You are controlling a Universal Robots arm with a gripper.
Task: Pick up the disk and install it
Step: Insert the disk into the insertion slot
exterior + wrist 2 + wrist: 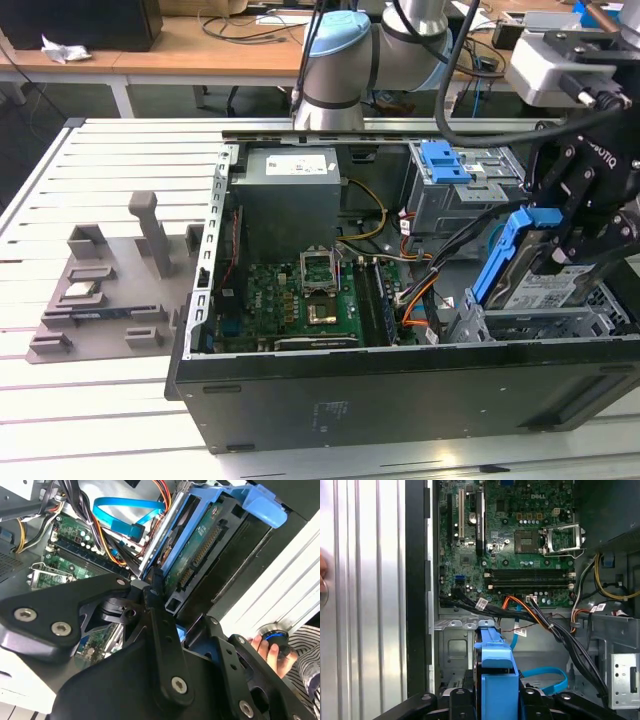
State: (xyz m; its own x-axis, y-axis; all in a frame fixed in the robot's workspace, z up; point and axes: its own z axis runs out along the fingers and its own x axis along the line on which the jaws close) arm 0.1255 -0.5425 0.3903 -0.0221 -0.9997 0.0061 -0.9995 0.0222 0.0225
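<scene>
I have one disk (528,270) pinched between my jaws, held tilted over the drive cage (520,325) at the exterior view's right end of the open computer case (400,385); its blue carrier frames the silver body, and in the first wrist view that carrier (496,680) rises straight up between my fingers (457,702). In the second wrist view the disk (200,545) shows its green circuit side and connector. I count one motherboard (300,300), one grey power supply (290,195), and one blue latch on top of the upper bay. A bundle of black and orange cables (540,620) crosses between the board and the cage, close beside the disk. On the slatted surface (100,160) outside the case lies one grey fixture tray (110,290). A person's hand (270,652) rests on a knob beside the case.
</scene>
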